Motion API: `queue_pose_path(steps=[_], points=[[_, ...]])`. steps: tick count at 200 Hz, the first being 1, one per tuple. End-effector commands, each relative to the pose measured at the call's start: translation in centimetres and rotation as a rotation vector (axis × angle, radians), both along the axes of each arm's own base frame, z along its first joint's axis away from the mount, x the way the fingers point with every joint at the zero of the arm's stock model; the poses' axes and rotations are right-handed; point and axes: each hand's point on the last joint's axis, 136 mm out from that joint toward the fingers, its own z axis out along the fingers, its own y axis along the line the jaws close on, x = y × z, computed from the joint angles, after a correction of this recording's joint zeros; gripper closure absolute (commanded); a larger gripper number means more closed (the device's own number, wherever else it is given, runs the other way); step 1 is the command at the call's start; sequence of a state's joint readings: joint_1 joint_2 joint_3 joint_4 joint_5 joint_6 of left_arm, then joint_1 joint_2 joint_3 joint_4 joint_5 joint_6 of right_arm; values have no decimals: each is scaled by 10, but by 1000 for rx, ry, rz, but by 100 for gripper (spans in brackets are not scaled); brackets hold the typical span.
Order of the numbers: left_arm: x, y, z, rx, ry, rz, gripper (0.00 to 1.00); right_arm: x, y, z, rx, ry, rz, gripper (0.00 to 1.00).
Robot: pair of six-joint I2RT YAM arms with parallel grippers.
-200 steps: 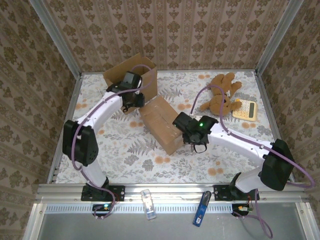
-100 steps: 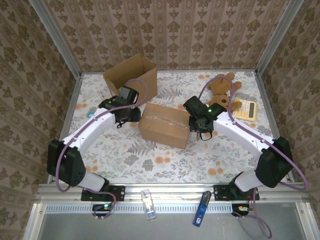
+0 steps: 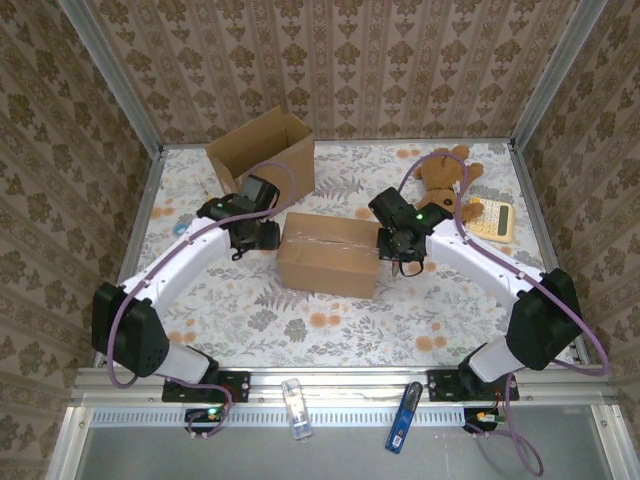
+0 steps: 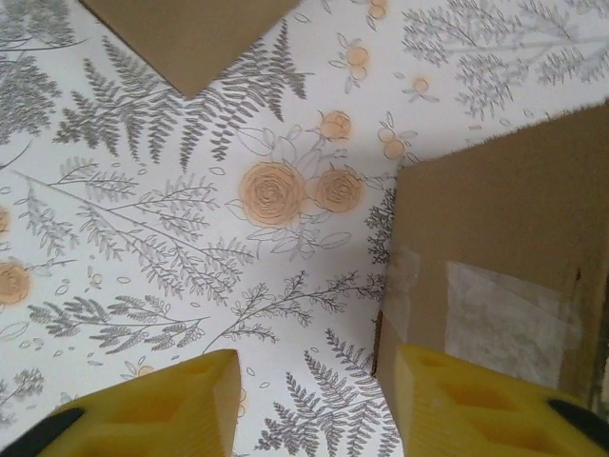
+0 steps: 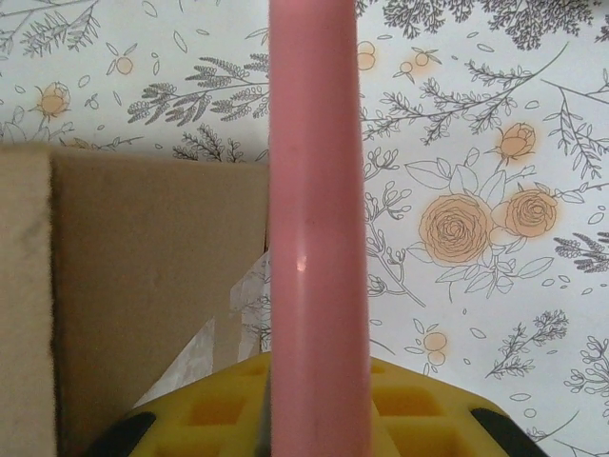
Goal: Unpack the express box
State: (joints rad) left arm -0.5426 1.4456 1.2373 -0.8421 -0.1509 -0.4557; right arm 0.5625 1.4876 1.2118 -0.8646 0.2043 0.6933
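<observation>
The taped express box (image 3: 328, 255) is sitting at the centre of the table (image 3: 300, 325). The left gripper (image 4: 319, 390) is hovering spread at its left end; the right gripper (image 3: 403, 243) is pinching, seemingly, a pink tool (image 5: 319, 190) opposite.

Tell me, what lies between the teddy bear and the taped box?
The right pincer, shut on a pink tool, lies between the teddy bear and the taped box; the top view shows it.

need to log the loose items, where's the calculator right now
In the top view the calculator lies at the far right of the table, just right of the teddy bear.
</observation>
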Motion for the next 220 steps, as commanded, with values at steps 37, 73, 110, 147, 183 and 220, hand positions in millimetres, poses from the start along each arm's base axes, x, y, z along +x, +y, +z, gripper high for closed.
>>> queue_pose_path(steps=[37,73,110,147,183,220], points=[[4,22,78,-30,-169,78,41,-24,-38,61,4,-140,69,100],[-20,-33,147,-263,-374,-212,41,-57,20,115,332,-263,445,100],[-63,-118,199,-695,-476,-589,38,-93,73,169,695,-385,728,100],[-86,-164,217,-859,-504,-763,36,-97,86,187,803,-438,784,100],[-86,-188,213,-935,-488,-805,34,-98,94,196,873,-456,800,100],[-92,-199,218,-1037,-499,-837,32,-94,98,193,890,-446,792,100]])
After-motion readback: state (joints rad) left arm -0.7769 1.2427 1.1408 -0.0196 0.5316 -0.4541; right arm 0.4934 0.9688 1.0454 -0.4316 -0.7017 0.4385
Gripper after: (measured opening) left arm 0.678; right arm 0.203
